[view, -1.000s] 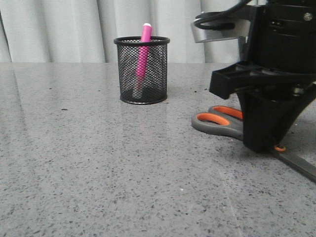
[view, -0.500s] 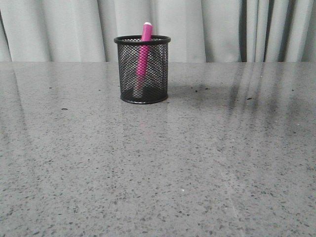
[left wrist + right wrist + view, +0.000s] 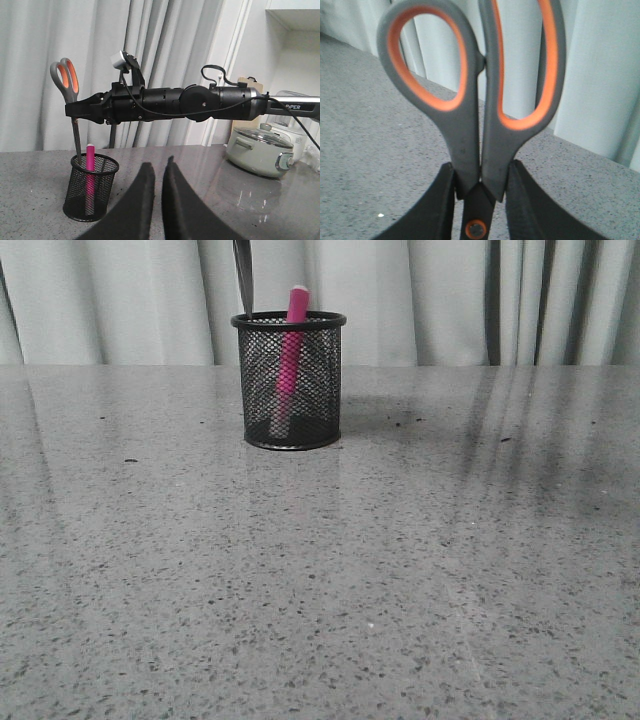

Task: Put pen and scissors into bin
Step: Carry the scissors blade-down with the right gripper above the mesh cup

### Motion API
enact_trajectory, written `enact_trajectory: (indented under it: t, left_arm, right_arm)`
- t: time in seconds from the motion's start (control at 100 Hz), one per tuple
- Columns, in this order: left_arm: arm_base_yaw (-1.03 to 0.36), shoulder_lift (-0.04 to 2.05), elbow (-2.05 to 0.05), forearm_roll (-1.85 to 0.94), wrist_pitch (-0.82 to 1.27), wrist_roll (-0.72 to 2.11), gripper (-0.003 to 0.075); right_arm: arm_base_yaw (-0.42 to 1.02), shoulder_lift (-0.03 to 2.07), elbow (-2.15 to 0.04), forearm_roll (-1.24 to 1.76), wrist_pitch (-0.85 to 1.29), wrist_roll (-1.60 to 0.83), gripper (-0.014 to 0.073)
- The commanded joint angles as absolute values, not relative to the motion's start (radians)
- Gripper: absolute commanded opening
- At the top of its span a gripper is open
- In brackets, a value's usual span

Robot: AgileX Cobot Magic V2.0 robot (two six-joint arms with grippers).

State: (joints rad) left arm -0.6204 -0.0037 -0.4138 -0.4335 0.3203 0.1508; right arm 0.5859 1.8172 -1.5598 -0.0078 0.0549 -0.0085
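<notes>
Grey speckled bench (image 3: 320,570), pale curtains (image 3: 450,300) behind. The bin (image 3: 289,380), a black mesh cup, stands upright on the bench toward the back, left of centre in the front view. The pen (image 3: 290,350) is inside it, pink, leaning a little, its pink end poking above the rim. The scissors (image 3: 71,107) hang point-down over the bin: in the front view only the dark blade (image 3: 243,278) shows, coming down from the top edge to the rim at the bin's left side, just beside the pen. In the left wrist view the blade tip sits at or just within the rim; whether it touches the mesh or the pen cannot be told. The handles are uppermost, grey with orange lining. The right claw (image 3: 479,200) pinches the scissors just below the handles, at the orange pivot screw (image 3: 475,229), one black finger (image 3: 432,210) pressed to each side. The right arm (image 3: 190,102) reaches across horizontally, above the bin, with a cable looped along it. The left claw (image 3: 156,200) is held high over the bench, near the bin, its two dark fingers nearly together with a thin gap, nothing between them. A pale green pot (image 3: 262,150) with a lid sits on the far side of the bench.
</notes>
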Motion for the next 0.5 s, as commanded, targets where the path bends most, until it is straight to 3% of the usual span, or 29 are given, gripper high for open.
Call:
enact_trajectory:
  t: [0.0,0.3,0.49]
  left_arm:
    - [-0.625,0.016,-0.440,-0.463,0.252,0.144,0.0008]
    - [-0.625,0.016,-0.440,-0.477,0.267,0.144,0.0008]
    - [-0.625,0.016,-0.440,-0.477,0.264,0.144,0.0008]
  right_arm:
    - [0.556,1.769,-1.592,-0.028,-0.047,-0.014,-0.0065]
    - [0.532,1.767,-1.581,-0.024,0.021,-0.014,-0.0065]
    - [0.534,1.765,-1.519,-0.024,-0.048,-0.014,-0.0065]
